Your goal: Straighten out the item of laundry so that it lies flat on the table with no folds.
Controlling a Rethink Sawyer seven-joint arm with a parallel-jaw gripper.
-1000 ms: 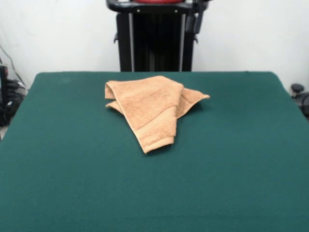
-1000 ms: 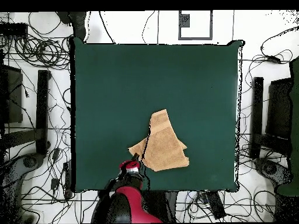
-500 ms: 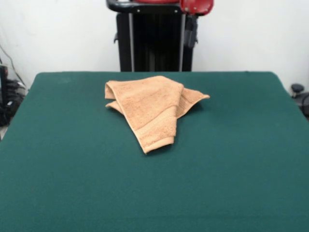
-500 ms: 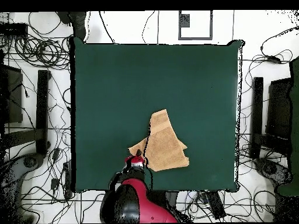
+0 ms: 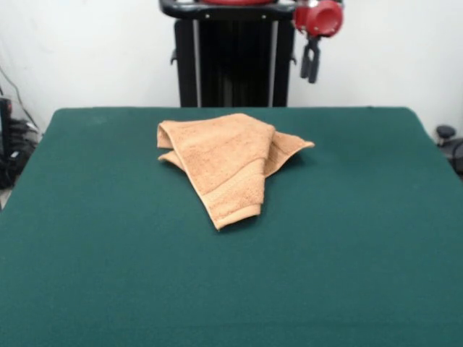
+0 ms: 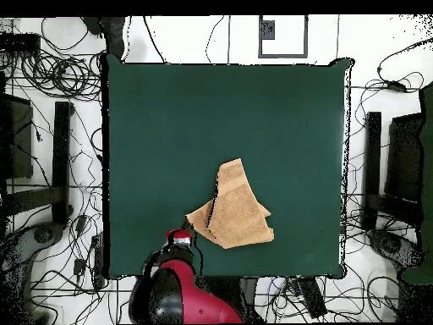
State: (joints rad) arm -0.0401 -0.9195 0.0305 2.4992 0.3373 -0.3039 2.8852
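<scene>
Now the gripper (image 5: 312,70) hangs in the front view, where half a second ago it showed higher up, near the top edge; its two dark fingers (image 5: 306,65) point down, wide open but seen nearly edge-on, with nothing held. In the overhead view the red arm has swung sideways along the table's edge, so the gripper (image 6: 178,239) stands just beside the towel's nearest corner rather than over it. The towel (image 5: 226,163) has not moved: it lies on the green table (image 5: 108,275), below the fingers and apart from them, bunched into a rough triangle. One flap is doubled over the middle, a banded hem runs to the point farthest from the fingers, and a thin corner sticks out on the side nearest them. Judged from this, the task is not yet begun; the arm is only taking up its approach. The corner nearest the fingers looks like the likeliest first hold, since drawing it outward should open the upper fold.
</scene>
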